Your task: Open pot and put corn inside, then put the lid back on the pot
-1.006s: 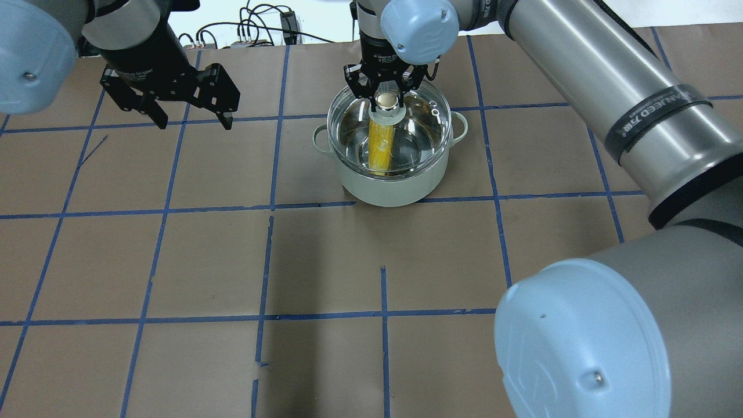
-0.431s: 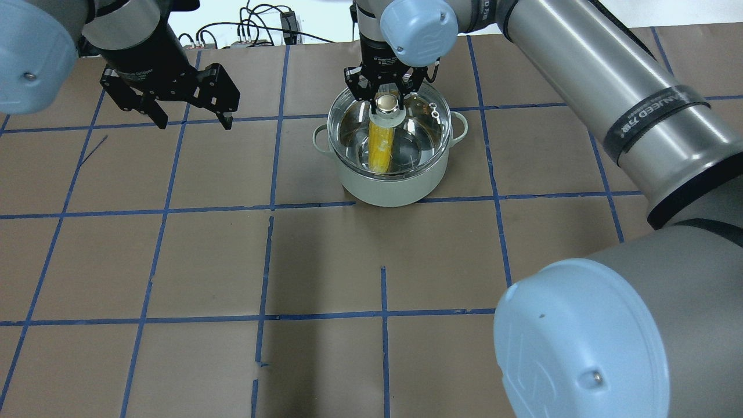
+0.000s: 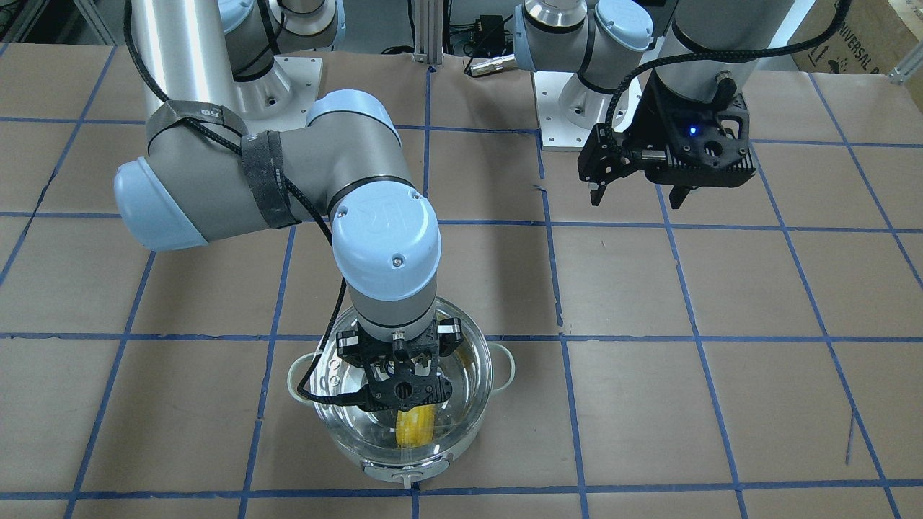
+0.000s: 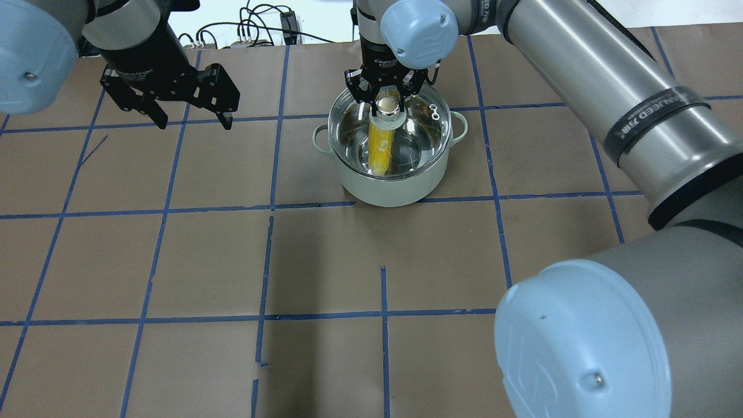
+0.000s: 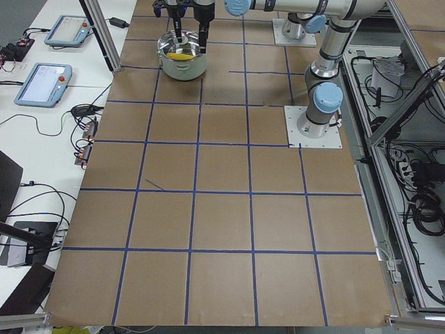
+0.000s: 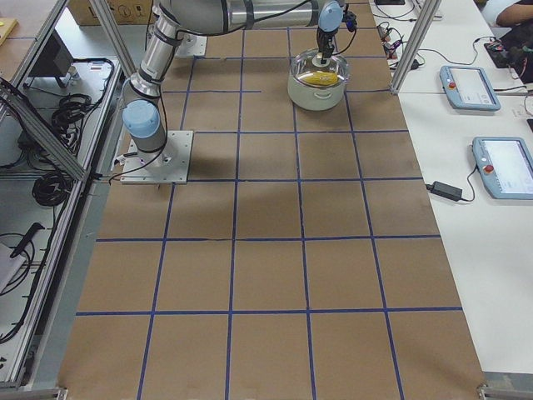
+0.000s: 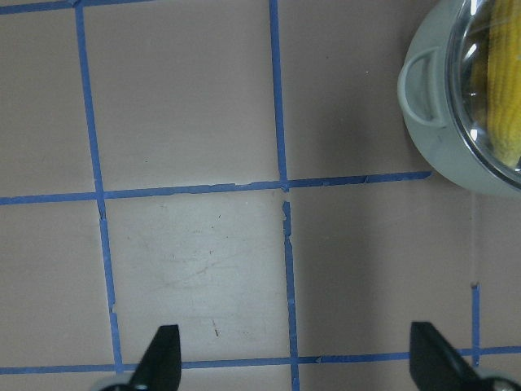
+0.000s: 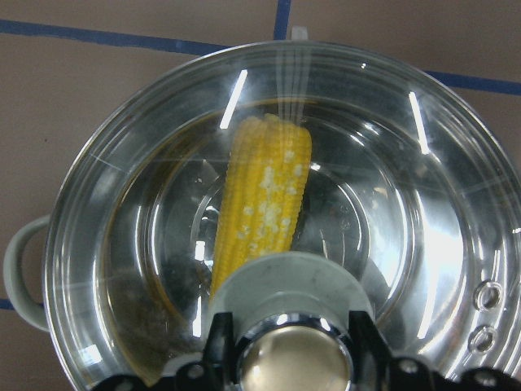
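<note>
Over the table (image 4: pixel 174 261) my right pincer (image 4: pixel 387 104) still grips the lid (image 4: pixel 421 130), on the pot (image 4: pixel 395 191) as before; left pincer (image 4: pixel 194 119) stays wide.

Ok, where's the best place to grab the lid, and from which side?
Its central knob, from straight above, fingers either side. The lid lies level on the pot; its glass is smooth and wide, the knob the only raised part.
</note>
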Robot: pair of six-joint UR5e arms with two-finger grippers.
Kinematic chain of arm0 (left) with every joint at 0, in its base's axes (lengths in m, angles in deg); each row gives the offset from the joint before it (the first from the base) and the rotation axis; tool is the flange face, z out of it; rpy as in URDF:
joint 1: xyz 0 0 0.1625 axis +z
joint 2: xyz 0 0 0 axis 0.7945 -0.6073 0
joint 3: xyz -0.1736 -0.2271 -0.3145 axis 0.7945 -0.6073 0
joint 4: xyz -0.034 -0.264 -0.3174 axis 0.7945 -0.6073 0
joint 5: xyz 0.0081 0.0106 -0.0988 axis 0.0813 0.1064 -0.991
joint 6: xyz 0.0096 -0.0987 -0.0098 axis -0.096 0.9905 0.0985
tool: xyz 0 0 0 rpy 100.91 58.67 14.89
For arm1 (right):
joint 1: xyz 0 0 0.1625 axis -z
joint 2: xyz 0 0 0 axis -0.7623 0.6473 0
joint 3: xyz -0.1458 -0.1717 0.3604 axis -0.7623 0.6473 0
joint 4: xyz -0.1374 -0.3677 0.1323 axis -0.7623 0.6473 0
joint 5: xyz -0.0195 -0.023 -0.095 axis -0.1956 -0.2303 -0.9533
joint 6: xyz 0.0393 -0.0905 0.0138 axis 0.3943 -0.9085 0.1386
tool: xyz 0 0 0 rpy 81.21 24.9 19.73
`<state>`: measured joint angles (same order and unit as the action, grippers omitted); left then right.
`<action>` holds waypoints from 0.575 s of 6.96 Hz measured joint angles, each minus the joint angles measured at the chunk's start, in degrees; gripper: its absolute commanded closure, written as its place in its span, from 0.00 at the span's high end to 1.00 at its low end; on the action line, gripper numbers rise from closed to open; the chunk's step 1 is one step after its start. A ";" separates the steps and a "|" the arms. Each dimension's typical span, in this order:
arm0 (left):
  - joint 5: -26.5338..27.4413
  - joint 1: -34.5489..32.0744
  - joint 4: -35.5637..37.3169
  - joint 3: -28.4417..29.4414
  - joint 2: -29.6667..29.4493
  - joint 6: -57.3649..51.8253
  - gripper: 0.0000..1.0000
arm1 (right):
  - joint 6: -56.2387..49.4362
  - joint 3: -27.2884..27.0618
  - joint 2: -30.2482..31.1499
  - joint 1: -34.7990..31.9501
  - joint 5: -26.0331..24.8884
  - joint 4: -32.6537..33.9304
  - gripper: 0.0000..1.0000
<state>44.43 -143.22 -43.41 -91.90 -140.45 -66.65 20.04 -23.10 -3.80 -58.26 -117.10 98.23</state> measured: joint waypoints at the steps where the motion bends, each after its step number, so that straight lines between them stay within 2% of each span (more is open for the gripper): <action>1: 0.02 0.00 0.00 0.00 0.01 0.02 1.00 | 0.02 -0.02 0.10 0.03 -0.02 -0.02 0.10; 2: 0.06 0.00 0.00 0.00 0.05 0.05 1.00 | 0.03 -0.04 0.13 0.05 -0.03 -0.03 0.10; 3: 0.07 0.00 0.00 0.00 0.07 0.08 1.00 | 0.03 -0.05 0.15 0.03 -0.03 -0.04 0.23; 4: 0.08 0.00 0.00 0.00 0.08 0.08 1.00 | 0.01 -0.04 0.11 0.02 -0.02 -0.04 0.62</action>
<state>44.51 -143.22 -43.41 -91.90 -140.37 -66.56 20.05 -23.14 -3.69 -58.24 -117.12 98.19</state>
